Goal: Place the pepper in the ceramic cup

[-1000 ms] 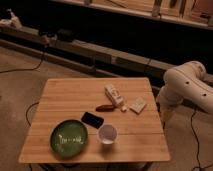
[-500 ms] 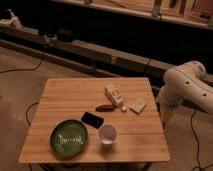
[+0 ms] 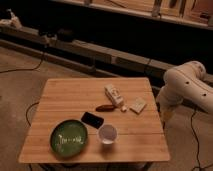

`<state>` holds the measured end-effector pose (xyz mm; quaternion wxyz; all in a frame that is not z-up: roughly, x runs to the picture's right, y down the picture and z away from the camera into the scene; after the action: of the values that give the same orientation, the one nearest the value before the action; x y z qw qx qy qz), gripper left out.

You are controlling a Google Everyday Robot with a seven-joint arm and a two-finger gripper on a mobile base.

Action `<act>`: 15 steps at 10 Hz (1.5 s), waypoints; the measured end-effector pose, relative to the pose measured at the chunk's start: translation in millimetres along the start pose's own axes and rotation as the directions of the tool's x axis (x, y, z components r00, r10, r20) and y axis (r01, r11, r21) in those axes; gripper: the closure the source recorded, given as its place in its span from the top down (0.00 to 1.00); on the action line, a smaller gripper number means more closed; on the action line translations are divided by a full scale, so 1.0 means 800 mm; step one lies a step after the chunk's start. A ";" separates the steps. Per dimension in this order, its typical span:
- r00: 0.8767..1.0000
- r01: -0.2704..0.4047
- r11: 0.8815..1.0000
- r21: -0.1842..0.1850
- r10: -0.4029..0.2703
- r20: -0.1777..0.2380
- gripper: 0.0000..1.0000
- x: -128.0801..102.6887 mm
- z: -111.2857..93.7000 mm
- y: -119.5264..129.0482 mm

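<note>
Since the single camera view matches the two looks before it in every respect, the honest answer to what has just changed is: nothing. The robot's white arm (image 3: pixel 187 85) stays folded off the right edge of the table (image 3: pixel 44 153), and no object on the wood has shifted.

Camera view, then. The gripper (image 3: pixel 164 116) hangs low just outside the table's right edge, about level with its middle, below the bulky white elbow. It is spread apart and carries nothing, and it touches neither the table nor anything on it.

The pepper (image 3: pixel 104 107) lies flat near the table's centre, well apart from the gripper, its long axis roughly parallel to the front edge. Just behind it sits a white packet (image 3: pixel 114 95), angled toward the far edge, and a small pale square (image 3: pixel 137 105) rests nearer the right edge. A flat black slab (image 3: pixel 92 120) lies just in front of the pepper.

The ceramic cup (image 3: pixel 107 134) stands upright near the front edge, slightly right of the green plate (image 3: pixel 69 138) that fills the front-left area. Its pale interior looks empty.

With the arm at a standstill, I judge the task barely begun: the reach toward the pepper is still to come. That reach must cross in from the right and pass the pale square and the packet. The black slab sits close enough to crowd a pinch, so a descent from above looks the cleaner choice.
</note>
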<state>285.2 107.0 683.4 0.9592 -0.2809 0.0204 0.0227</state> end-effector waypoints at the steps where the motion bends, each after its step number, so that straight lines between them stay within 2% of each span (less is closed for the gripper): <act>1: 1.000 0.000 1.000 0.000 0.000 0.000 0.65 0.000 0.000 0.000; 6: 1.000 0.000 1.000 0.001 0.000 0.000 0.65 0.000 0.000 0.000; 8: 1.000 0.002 1.000 0.008 -0.002 0.006 0.65 -0.009 -0.004 -0.008; 10: 0.999 0.033 0.999 0.031 -0.035 0.039 0.65 -0.053 -0.013 -0.028; 12: 0.996 0.066 0.997 0.042 -0.069 0.059 0.65 -0.082 -0.017 -0.035; 14: 0.989 0.112 0.991 0.075 -0.119 0.093 0.65 -0.124 -0.015 -0.047; 15: 0.986 0.127 0.987 0.094 -0.136 0.100 0.65 -0.134 -0.013 -0.054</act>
<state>180.1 61.6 703.0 0.9697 -0.2379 -0.0481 -0.0268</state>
